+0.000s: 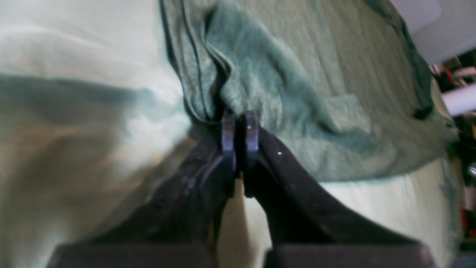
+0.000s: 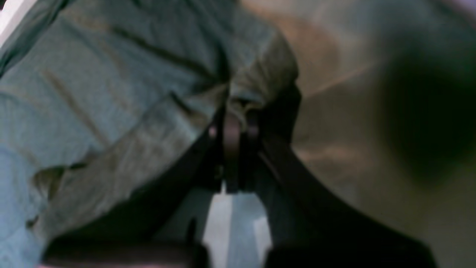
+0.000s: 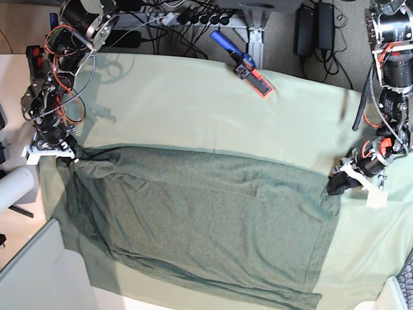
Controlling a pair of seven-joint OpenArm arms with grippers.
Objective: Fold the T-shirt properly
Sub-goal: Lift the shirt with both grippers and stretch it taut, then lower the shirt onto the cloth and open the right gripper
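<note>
The T-shirt (image 3: 206,226) lies spread and wrinkled across the front half of the pale green table cloth (image 3: 193,97). At its far right corner, my left gripper (image 3: 337,183) is down on the cloth. In the left wrist view this left gripper (image 1: 240,128) is shut, its tips pinching a folded edge of the T-shirt (image 1: 316,74). Over at the far left corner, my right gripper (image 3: 66,154) holds the other end. The right wrist view shows the right gripper (image 2: 238,123) shut with bunched T-shirt (image 2: 93,74) fabric between its fingers.
A blue and red tool (image 3: 244,63) lies at the back of the table. A white roll (image 3: 16,187) sticks out at the left edge. A pale panel (image 3: 39,271) covers the front left corner. Cables and power bricks (image 3: 310,29) sit behind the table.
</note>
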